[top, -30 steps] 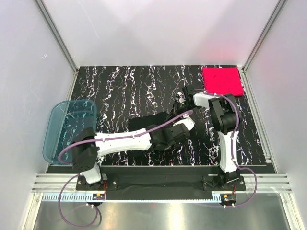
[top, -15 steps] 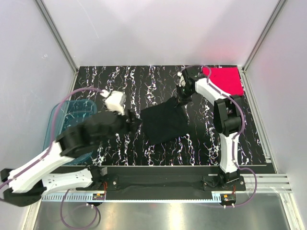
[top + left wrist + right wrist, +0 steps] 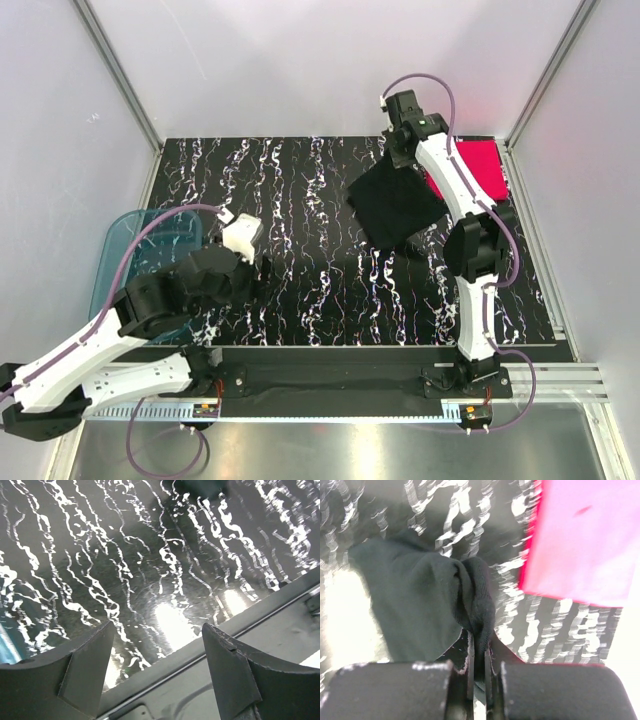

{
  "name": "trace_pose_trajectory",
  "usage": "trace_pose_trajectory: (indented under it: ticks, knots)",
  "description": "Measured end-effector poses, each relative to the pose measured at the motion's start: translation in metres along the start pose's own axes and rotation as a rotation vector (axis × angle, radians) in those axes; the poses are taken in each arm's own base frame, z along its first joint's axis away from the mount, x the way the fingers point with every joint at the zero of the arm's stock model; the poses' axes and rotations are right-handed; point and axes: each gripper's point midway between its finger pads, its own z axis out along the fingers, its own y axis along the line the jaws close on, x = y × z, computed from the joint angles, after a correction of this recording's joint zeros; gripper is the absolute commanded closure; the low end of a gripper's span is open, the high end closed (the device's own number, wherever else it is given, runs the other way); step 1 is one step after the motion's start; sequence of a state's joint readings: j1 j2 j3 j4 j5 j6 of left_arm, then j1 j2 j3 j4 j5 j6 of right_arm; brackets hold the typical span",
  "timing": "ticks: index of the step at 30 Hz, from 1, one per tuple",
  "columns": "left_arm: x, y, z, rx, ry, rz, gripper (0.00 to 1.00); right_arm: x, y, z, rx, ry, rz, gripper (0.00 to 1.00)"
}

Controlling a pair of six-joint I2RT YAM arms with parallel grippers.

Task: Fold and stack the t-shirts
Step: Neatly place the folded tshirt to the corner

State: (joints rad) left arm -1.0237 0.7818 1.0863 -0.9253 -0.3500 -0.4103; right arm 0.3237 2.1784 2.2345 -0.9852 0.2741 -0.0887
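Over at the far right of the table [image 3: 300, 200], the right gripper [image 3: 398, 158] is pinching the black t-shirt [image 3: 395, 205] by a bunched fold. In the right wrist view that gripper [image 3: 479, 655] is showing its fingers [image 3: 462, 672] pressed close together on a thick roll of black t-shirt [image 3: 420, 600], with only that cloth between them. From the top, the shirt is hanging below the grip in a crumpled, roughly diamond shape, spreading toward the near side. Whether its lower edge is touching the table, I cannot tell.

Just to the right, the pink t-shirt [image 3: 482, 165] is lying flat as a neat square in the far right corner. The right arm is crossing over it in the top view. The wrist camera is showing the pink t-shirt [image 3: 585, 540] close beside the black one, with a strip of marbled surface between them.

On the near left, the left gripper [image 3: 262, 268] is hovering over bare table, well apart from both shirts. Its wrist view is showing the left gripper [image 3: 157, 627] with fingers [image 3: 90, 660] spread wide and nothing between them. Only the white-veined black surface, the table's near edge rail [image 3: 240, 635], the blue tub's edge and a bit of the black t-shirt are showing below.

At the left edge, a blue tub [image 3: 120, 260] is sitting partly under the left arm.
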Motion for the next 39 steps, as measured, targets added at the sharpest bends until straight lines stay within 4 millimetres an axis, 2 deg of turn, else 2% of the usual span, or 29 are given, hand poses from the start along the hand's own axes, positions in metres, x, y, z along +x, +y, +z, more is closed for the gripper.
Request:
trace_pose_trajectory:
  ticks: [4, 9, 13, 18, 26, 39]
  knots:
    - [0.001, 0.008, 0.006, -0.029, 0.019, 0.059, 0.22, -0.024, -0.03, -0.007, 0.102, -0.057, -0.031, 1.0]
    - [0.005, 0.02, 0.023, -0.087, 0.076, 0.137, 0.2, -0.048, -0.068, 0.007, 0.196, -0.106, -0.049, 1.0]
    - [0.009, 0.024, 0.032, -0.112, 0.111, 0.194, 0.15, -0.046, -0.093, 0.017, 0.239, -0.095, -0.068, 1.0]
    - [0.008, 0.031, 0.035, -0.154, 0.119, 0.233, 0.14, -0.046, -0.116, 0.019, 0.266, -0.095, -0.077, 1.0]
    - [0.01, 0.034, 0.038, -0.175, 0.135, 0.245, 0.14, -0.057, -0.125, 0.019, 0.282, -0.131, -0.104, 1.0]
    - [0.015, 0.035, 0.047, -0.19, 0.172, 0.257, 0.14, -0.057, -0.13, 0.019, 0.273, -0.134, -0.118, 1.0]
